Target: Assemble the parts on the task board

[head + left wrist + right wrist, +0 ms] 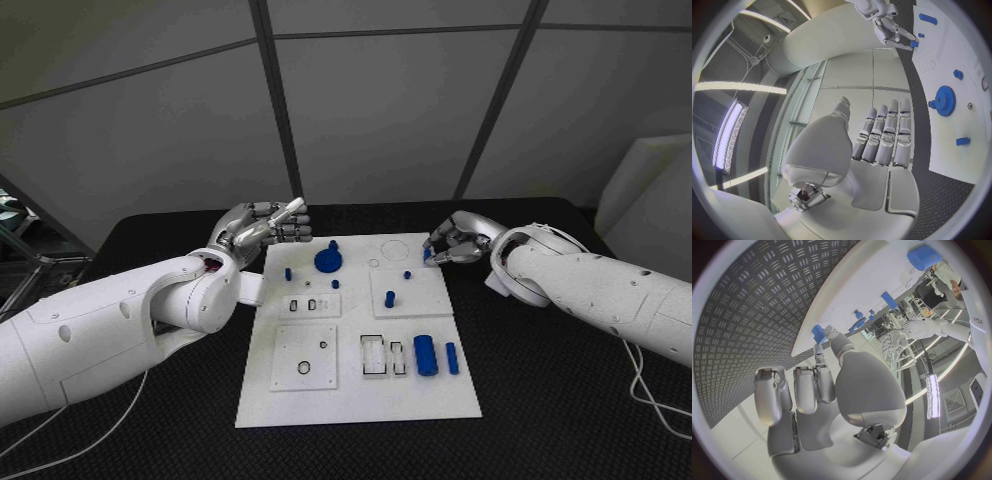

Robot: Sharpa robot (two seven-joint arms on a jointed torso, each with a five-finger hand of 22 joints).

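I judge the assembly to be only partly done. On the flat white rectangular task board [361, 390], the blue toothed gear [329, 261] already sits near the far edge, and I take it as seated, with a small blue peg [287, 272] standing to its left and another short blue peg [335, 284] just nearer me than the gear. A further blue stub [391, 297] stands right of the gear, on the middle raised plate. Still loose, as far as I can judge, are the thick blue cylinder [426, 355] and the slim blue bar [451, 358] lying side by side, well toward my side of the board from the gear, next to open rectangular slots. My right hand [454, 243] is at the board's far right corner, right of the gear, its fingertips pinching a small blue block [819, 333] at the board's edge; whether the block is lifted or resting on the board I cannot tell. My left hand [264, 228] hangs just left of the gear, off the board's far left corner, fingers straight and close together with nothing in them. So several parts remain to be placed. I can read no brand, label or writing on the board or the parts.
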